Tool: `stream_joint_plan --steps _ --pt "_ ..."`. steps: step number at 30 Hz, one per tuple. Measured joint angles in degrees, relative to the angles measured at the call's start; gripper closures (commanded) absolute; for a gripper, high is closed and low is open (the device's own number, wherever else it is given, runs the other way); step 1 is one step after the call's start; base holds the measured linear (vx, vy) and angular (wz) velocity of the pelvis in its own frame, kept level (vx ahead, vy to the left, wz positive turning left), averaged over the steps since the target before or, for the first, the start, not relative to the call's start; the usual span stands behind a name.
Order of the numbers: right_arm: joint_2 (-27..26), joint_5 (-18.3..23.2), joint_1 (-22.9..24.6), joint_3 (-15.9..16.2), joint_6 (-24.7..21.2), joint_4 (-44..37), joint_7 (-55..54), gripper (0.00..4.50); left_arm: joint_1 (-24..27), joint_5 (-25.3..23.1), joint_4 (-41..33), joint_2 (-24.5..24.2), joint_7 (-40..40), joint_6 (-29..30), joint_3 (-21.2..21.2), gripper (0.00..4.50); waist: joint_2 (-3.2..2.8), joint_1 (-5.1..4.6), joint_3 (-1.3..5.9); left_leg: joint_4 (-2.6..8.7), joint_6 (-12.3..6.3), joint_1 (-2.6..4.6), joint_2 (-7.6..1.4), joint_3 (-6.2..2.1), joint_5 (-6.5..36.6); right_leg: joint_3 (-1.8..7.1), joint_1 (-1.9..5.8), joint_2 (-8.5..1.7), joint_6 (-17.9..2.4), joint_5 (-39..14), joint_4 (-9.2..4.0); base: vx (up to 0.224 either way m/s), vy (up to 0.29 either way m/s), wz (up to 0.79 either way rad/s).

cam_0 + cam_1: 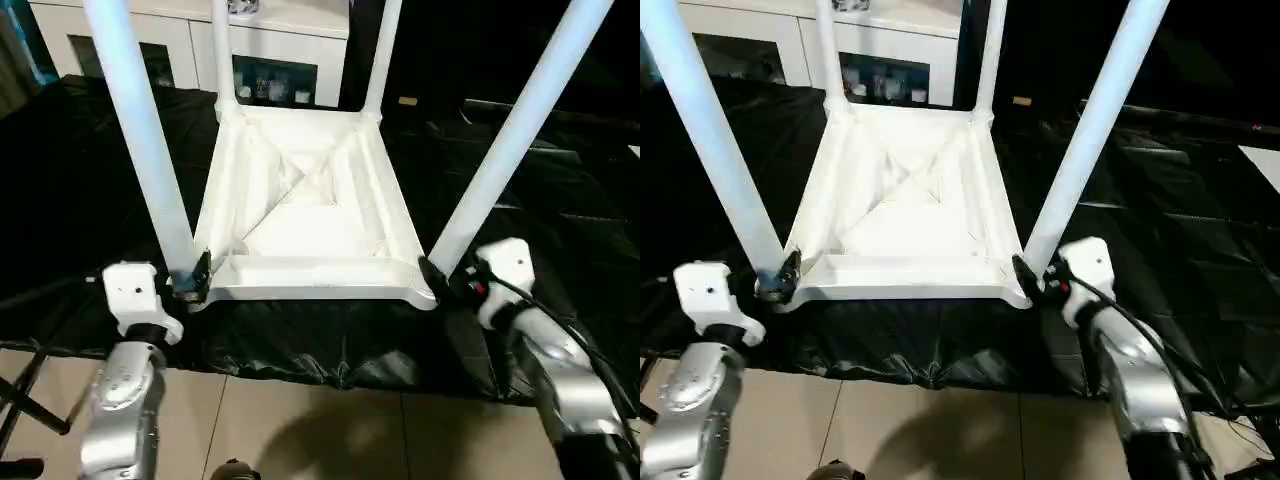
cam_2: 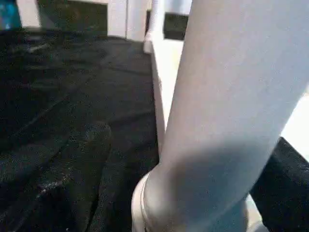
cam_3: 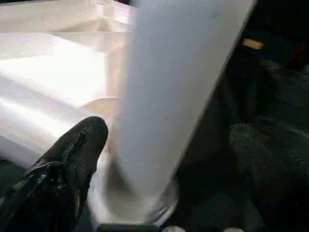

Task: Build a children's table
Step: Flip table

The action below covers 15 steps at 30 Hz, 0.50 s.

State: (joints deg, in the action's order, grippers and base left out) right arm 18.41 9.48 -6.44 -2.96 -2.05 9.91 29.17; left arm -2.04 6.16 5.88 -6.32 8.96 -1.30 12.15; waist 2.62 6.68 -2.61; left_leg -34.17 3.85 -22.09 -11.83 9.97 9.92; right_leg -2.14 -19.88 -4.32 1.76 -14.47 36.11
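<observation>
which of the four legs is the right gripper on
The near-right leg, in the corner socket closest to the robot's right side. The right gripper clasps its base; the left gripper has the near-left one.

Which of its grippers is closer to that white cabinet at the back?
Neither clearly. The left gripper and right gripper each grip a near leg's base, on the tabletop edge farthest from the cabinet.
</observation>
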Motion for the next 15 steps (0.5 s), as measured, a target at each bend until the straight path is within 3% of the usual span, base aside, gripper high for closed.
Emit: stream_joint_plan --steps 9,12,15 --pt "5.83 5.91 12.92 1.15 -2.53 -16.18 8.07 0.0 -0.66 -0.25 -0.11 0.03 -1.81 1.64 0.1 0.86 -0.25 -0.46 0.0 0.03 -0.03 0.07 0.0 -0.01 -0.01 0.02 -0.01 0.01 0.02 -0.01 -0.13 0.0 0.0 0.0" --pt "8.14 8.75 16.12 1.54 -5.83 -21.87 11.61 0.0 -0.75 -0.03 -0.14 -0.03 -1.79 2.62 0.15 1.24 -0.82 -0.5 0.06 0.04 -0.03 0.08 0.0 -0.03 -0.01 0.02 -0.02 0.01 0.03 0.01 -0.14 0.0 0.0 0.0" --pt "8.82 9.5 16.32 2.64 -8.0 -25.21 13.49 0.0 -0.83 0.81 -0.37 0.01 -1.81 3.94 0.2 1.36 -1.32 -0.78 0.23 0.06 -0.03 0.1 0.0 -0.06 -0.01 -0.02 -0.05 0.01 0.05 0.03 -0.13 0.0 0.0 0.0"
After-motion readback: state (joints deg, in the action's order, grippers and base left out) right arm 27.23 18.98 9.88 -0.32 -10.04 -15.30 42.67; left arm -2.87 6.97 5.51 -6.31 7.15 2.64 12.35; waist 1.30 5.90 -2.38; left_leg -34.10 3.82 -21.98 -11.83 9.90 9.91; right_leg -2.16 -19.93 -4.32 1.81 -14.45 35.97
